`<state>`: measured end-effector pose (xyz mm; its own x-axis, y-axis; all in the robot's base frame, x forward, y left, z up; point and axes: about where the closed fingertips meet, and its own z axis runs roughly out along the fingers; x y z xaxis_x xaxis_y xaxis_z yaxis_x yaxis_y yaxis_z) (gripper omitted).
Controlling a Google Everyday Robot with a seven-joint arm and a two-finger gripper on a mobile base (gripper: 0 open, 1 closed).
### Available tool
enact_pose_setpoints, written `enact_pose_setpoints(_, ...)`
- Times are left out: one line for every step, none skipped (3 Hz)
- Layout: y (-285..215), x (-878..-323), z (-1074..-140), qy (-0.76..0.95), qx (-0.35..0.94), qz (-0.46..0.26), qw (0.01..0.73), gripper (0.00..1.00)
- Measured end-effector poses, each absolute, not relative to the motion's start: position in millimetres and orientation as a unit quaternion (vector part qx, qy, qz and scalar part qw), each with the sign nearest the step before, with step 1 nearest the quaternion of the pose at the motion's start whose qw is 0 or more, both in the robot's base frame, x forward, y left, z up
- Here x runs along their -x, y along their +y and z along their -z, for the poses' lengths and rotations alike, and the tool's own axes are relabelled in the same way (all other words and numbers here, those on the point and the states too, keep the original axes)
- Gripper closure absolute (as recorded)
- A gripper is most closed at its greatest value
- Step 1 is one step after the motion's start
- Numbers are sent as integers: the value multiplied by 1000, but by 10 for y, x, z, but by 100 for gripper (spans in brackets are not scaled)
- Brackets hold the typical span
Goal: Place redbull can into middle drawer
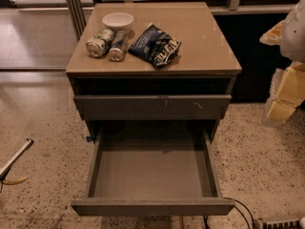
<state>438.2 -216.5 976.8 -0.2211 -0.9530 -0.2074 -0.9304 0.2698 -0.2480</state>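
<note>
The redbull can (117,46), slim and silver-grey, lies on its side on the cabinet top at the left. It rests against a fatter green-and-white can (99,43). The middle drawer (152,206) is pulled wide open below, and its flat bottom is bare. My gripper (279,109) hangs with the white and yellow arm at the right edge, beside the cabinet. It is far from the can and holds nothing that I can see.
A white bowl (117,20) stands behind the cans. A dark blue chip bag (155,45) lies to their right. The drawer front above (152,106), with pale scratch marks, is nearly shut. Cables (238,213) lie on the speckled floor at the lower right.
</note>
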Motion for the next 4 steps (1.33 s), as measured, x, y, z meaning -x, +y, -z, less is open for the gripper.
enact_pose_setpoints(-2165, -4382, -9768, 781, 603, 35, 160, 0)
enact_pose_setpoints(-2161, -4485, -9803, 796, 577, 14, 183, 0)
enact_pose_setpoints(-2002, -4754, -9840, 814, 535, -23, 225, 0)
enact_pose_setpoints(-1633, -5050, -9875, 834, 478, -70, 268, 0)
